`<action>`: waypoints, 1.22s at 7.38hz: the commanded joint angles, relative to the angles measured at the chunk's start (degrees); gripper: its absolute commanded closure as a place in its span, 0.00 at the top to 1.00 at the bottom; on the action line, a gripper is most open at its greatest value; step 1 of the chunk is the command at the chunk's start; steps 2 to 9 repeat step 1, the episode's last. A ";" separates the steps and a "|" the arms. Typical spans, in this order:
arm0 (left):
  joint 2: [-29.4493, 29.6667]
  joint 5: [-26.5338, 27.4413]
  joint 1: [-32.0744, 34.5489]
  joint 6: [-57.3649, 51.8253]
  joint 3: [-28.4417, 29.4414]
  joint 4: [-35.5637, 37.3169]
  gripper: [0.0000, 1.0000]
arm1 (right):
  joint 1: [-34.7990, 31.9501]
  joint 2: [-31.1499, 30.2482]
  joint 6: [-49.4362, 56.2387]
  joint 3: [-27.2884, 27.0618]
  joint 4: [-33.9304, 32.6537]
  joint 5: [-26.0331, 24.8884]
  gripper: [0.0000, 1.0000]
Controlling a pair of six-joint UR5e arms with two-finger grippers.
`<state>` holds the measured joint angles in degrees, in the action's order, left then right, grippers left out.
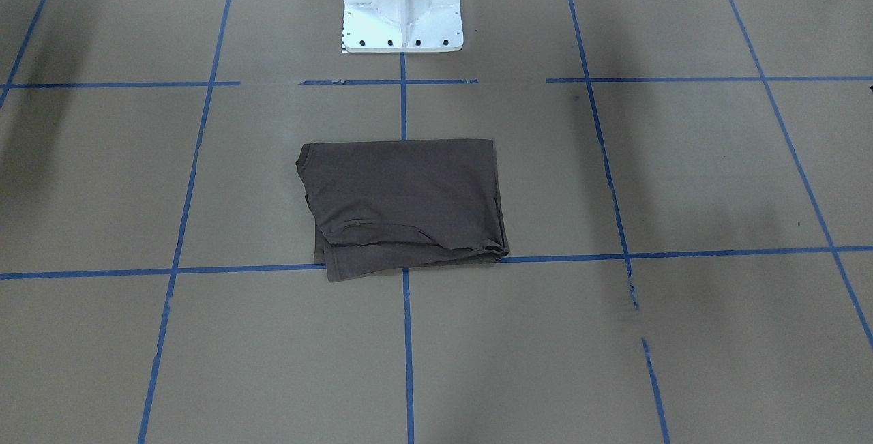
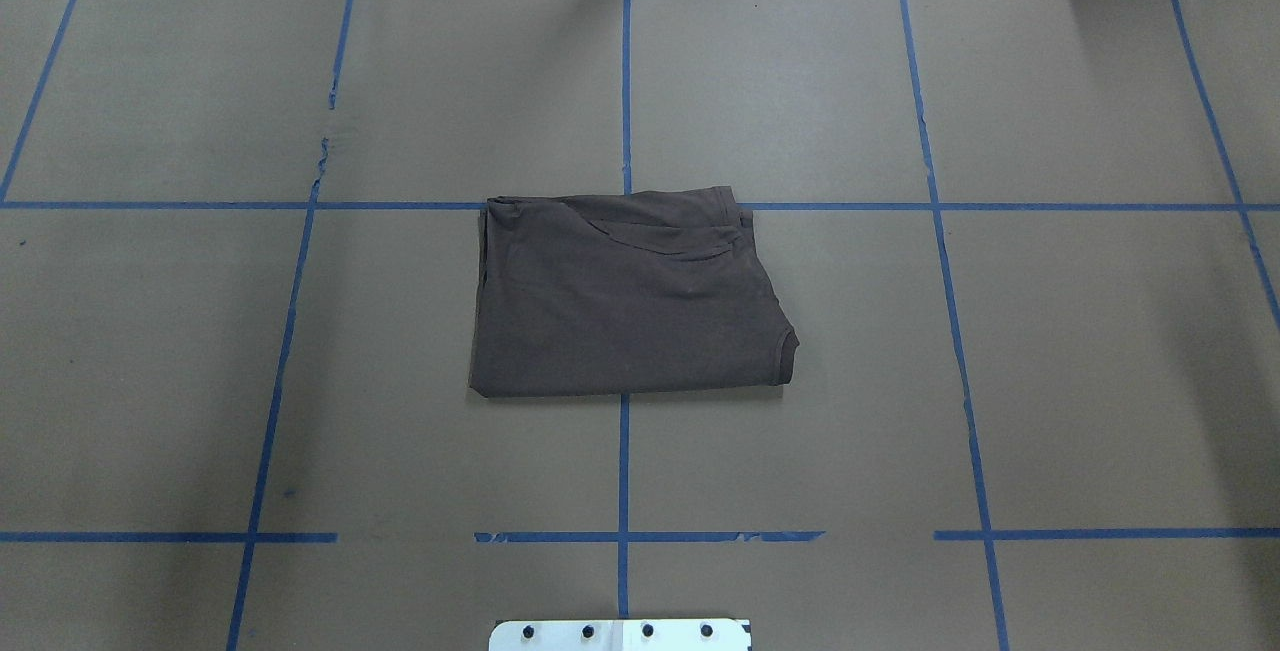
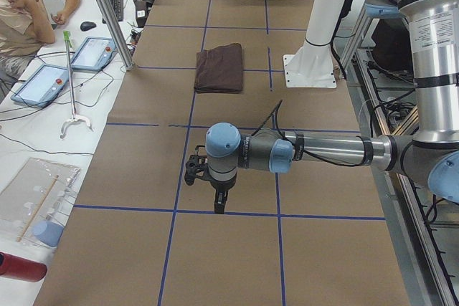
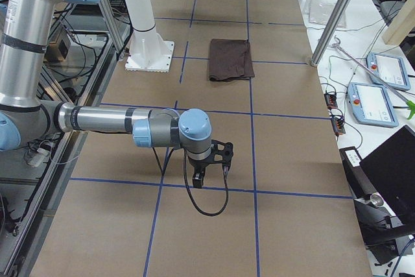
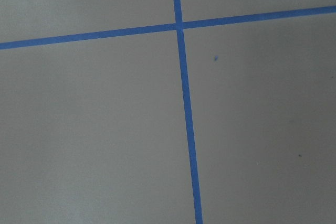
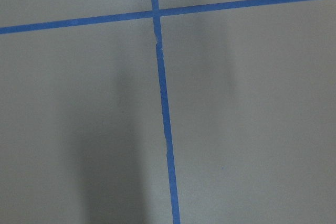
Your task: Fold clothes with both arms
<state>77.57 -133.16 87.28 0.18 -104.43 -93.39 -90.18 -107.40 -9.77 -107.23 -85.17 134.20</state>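
Left end effector, right end effector: far from rectangular-folded grey-brown T-shirt.

Matt soft cloth T-shirt, matt brown paper table

The shirt lies on the middle of the desk, in front of the pedestal. The left tool hangs over the desk's left end and the right tool over its right end, both well apart from the shirt.
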 commanded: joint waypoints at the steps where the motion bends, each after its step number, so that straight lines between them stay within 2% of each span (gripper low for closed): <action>1: -0.22 0.26 0.00 0.00 0.19 0.05 1.00 | 0.00 0.00 0.01 -0.09 0.00 0.01 1.00; 9: -0.22 0.26 0.00 0.00 0.19 0.05 1.00 | 0.00 0.00 0.01 -0.09 0.00 0.01 1.00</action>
